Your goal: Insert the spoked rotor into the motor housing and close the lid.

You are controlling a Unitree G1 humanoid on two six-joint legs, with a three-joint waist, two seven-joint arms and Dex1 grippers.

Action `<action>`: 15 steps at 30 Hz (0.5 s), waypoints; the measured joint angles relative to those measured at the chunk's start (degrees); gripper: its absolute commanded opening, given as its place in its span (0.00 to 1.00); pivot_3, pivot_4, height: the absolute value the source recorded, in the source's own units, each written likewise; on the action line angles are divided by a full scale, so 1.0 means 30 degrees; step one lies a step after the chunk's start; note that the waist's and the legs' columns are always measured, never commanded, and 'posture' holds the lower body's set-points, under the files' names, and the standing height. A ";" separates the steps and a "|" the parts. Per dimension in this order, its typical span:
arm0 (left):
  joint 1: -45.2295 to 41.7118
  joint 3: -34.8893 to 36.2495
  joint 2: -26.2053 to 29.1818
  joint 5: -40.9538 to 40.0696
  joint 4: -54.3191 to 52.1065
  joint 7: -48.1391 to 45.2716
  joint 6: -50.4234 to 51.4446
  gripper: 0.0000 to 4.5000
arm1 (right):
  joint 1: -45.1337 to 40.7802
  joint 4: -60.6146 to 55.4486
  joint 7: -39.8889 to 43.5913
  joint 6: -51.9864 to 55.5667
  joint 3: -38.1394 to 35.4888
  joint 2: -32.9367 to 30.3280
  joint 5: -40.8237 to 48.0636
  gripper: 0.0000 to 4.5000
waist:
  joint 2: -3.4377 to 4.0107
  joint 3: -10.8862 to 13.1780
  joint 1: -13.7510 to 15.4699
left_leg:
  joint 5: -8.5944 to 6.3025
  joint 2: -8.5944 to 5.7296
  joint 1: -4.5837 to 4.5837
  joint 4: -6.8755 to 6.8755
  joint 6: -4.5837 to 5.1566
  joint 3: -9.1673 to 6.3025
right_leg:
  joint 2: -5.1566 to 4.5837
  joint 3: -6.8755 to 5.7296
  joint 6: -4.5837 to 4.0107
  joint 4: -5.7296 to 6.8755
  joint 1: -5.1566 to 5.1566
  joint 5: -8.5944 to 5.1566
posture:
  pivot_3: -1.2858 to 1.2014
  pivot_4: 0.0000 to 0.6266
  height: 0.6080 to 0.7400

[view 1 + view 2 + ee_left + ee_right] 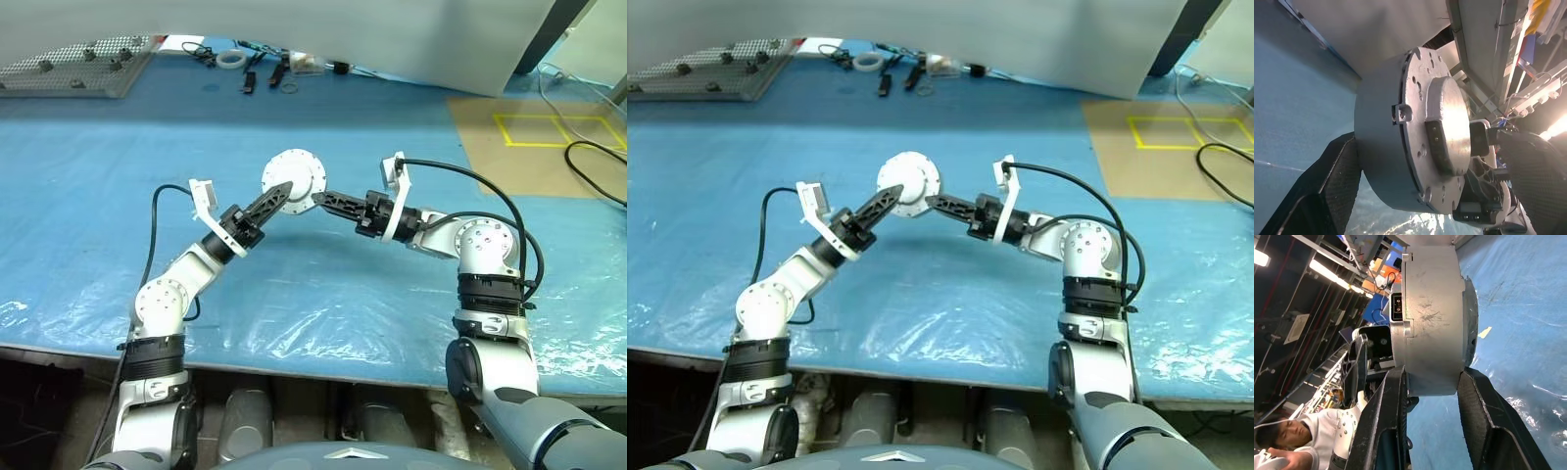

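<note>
I've got the housing [294, 180] up in the air over the blue sheet [88, 186], lid [1422, 132] apparently already on, though the seam is hard to judge. The right gripper [323, 199] clamps it across the drum's flat faces, jaws partly open around it. The left gripper [279, 193] sits wide open at the housing's side, one finger along the wall, not gripping. It's solid metal, so likely heavy, stiff and slick; I'd grab the rim by the tabs.

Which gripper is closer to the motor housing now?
Right. The right gripper clamps the motor housing between its fingers; the left gripper, open, has its fingers around the housing's other side.
</note>
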 measured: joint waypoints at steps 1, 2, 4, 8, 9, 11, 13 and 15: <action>-0.0122 0.0054 -0.0223 -0.0001 0.0130 0.0173 -0.0019 0.99 | 0.0022 0.0000 -0.0050 0.0001 -0.0037 -0.0003 0.0000 0.28 | 0.0000 0.0000 0.0006 | 0.0000 0.0000 -0.0004 0.0000 0.0001 -0.0005 | 0.0000 -0.0002 0.0000 0.0000 0.0000 0.0000 | 0.52 0.24 1.00; -0.0221 0.0110 -0.0444 -0.0001 0.0229 0.0378 -0.0055 0.99 | 0.0061 -0.0001 -0.0101 0.0002 -0.0040 -0.0003 0.0000 0.28 | 0.0000 0.0000 0.0012 | 0.0000 -0.0001 -0.0005 0.0000 0.0001 -0.0008 | 0.0000 -0.0003 0.0000 0.0000 0.0000 0.0000 | 0.52 0.24 1.00; -0.0313 0.0320 -0.0995 -0.0020 0.0310 0.0832 -0.0102 0.99 | 0.0166 -0.0017 -0.0165 0.0006 -0.0040 0.0001 0.0000 0.28 | -0.0002 0.0001 0.0017 | 0.0001 -0.0004 -0.0011 0.0001 0.0002 -0.0011 | -0.0002 -0.0004 0.0001 -0.0003 0.0000 0.0000 | 0.52 0.24 1.00; -0.0317 0.0450 -0.1664 -0.0021 0.0404 0.1437 -0.0225 0.99 | 0.0338 -0.0022 -0.0246 0.0017 -0.0039 0.0003 -0.0002 0.28 | -0.0004 0.0002 0.0023 | 0.0004 -0.0004 -0.0019 0.0009 0.0008 -0.0023 | -0.0001 -0.0011 0.0001 0.0000 0.0000 0.0001 | 0.52 0.24 1.00; -0.0335 0.0498 -0.1852 -0.0041 0.0467 0.1605 -0.0198 0.99 | 0.0347 -0.0022 -0.0264 0.0028 -0.0032 0.0006 -0.0001 0.28 | -0.0004 0.0003 0.0018 | 0.0006 -0.0004 -0.0020 0.0013 0.0011 -0.0025 | -0.0001 -0.0011 0.0002 0.0002 0.0000 0.0001 | 0.52 0.24 1.00; -0.0501 0.0397 -0.2437 -0.0223 0.0752 0.1846 0.0234 0.99 | 0.0335 -0.0022 -0.0252 0.0082 0.0152 0.0306 0.0065 0.28 | -0.0005 0.0003 0.0014 | 0.0006 -0.0004 -0.0019 0.0019 0.0011 -0.0027 | -0.0001 -0.0011 0.0002 0.0003 0.0003 0.0002 | 0.52 0.24 1.00; -0.0728 0.0405 -0.2783 -0.0689 0.1141 0.1966 0.0785 0.99 | 0.0332 -0.0010 -0.0271 0.0033 0.0295 0.0493 0.0090 0.28 | -0.0007 0.0005 0.0026 | 0.0007 -0.0003 -0.0024 0.0027 0.0013 -0.0028 | -0.0001 -0.0012 0.0002 0.0011 -0.0002 0.0002 | 0.52 0.24 1.00; -0.1196 0.0331 -0.2353 -0.0829 0.1840 0.1942 0.1650 0.99 | 0.0328 -0.0008 -0.0333 0.0061 0.0312 0.0333 0.0058 0.28 | -0.0007 0.0005 0.0043 | 0.0008 -0.0002 -0.0020 0.0033 0.0014 -0.0040 | 0.0000 -0.0017 0.0002 0.0019 0.0004 0.0002 | 0.52 0.24 1.00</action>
